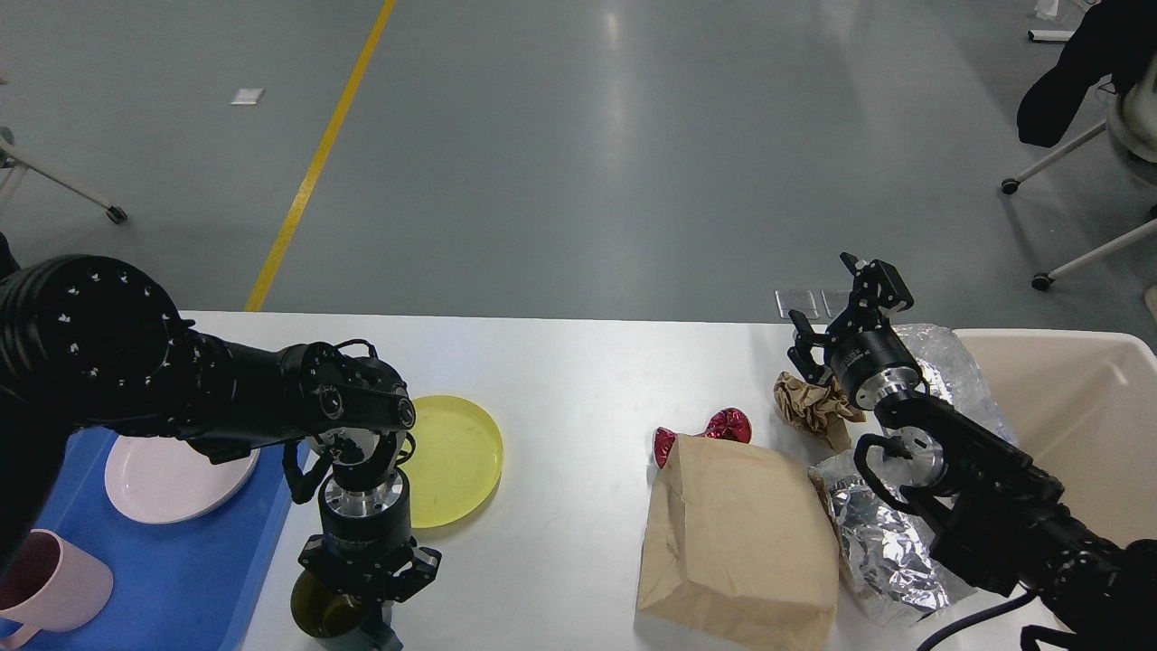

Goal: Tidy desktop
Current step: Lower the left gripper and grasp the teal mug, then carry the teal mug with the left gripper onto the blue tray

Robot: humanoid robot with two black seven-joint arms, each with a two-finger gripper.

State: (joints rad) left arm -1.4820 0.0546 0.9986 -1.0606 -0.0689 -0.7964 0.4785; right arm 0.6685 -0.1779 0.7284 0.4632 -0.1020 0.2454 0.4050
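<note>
Where frame ends, green cup [327, 617] cropped.

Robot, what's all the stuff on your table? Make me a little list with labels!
surface: white desktop
left side: blue tray holding a white plate and a pink mug
beside tray: yellow plate
left gripper: over a dark green cup at the front edge
middle: brown paper bag, red foil wrapper
right side: crumpled brown paper, crumpled silver foil
right gripper: open, above the crumpled paper
far right: cream bin
</note>
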